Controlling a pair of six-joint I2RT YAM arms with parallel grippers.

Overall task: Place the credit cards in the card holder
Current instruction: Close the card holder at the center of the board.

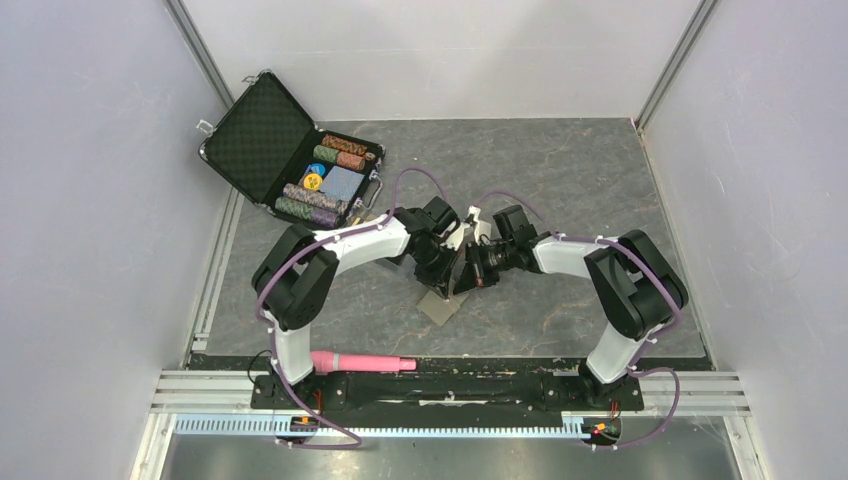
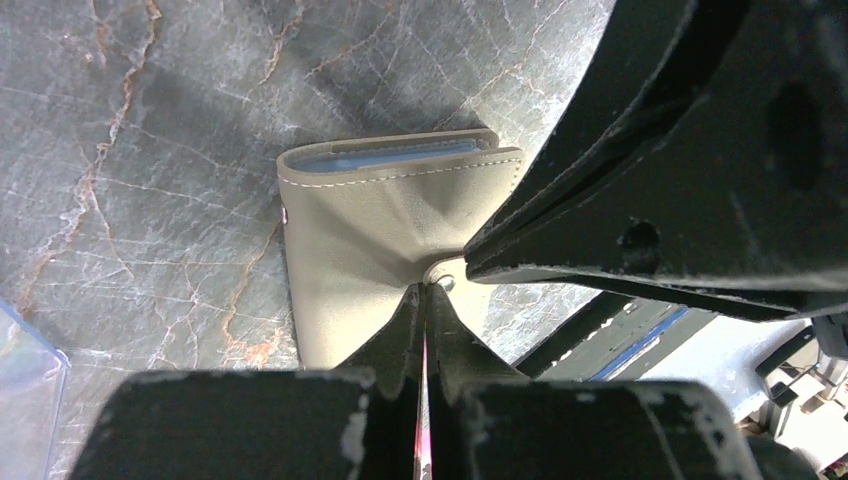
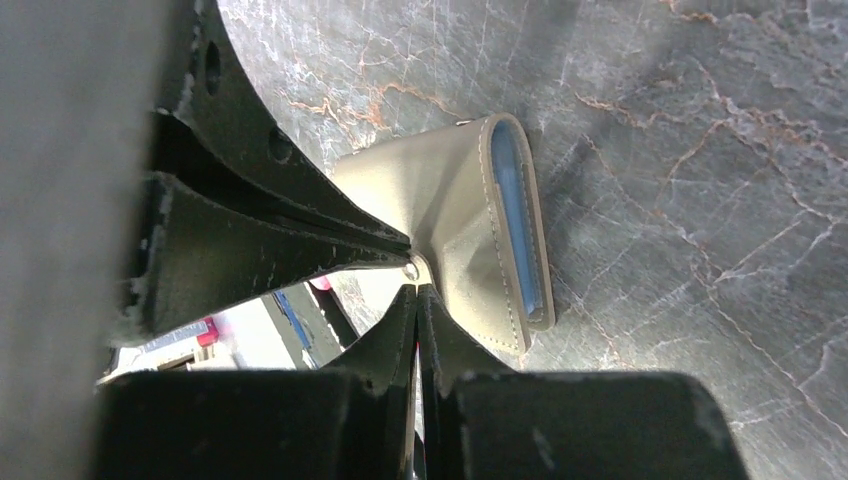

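L jaws + R jaws both clamped shut on one edge of card holder (image 2: 370,230), which spreads ahead of them. Grey veined counter (image 1: 560,180) beneath jaws; white walls (image 1: 90,200) encl. it.

Bright even overhead light; soft shadows on tabletop (image 1: 560,180); wrist views: dark foreground, slightly soft.

Card holder (image 2: 370,240): taupe folding wallet with pale stitching, folded shut, light blue lining showing along one edge. Its tab corner is pinched by the left fingers (image 2: 392,345) and right fingers (image 3: 452,345), and the body is tilted above the grey marbled surface (image 2: 150,150).
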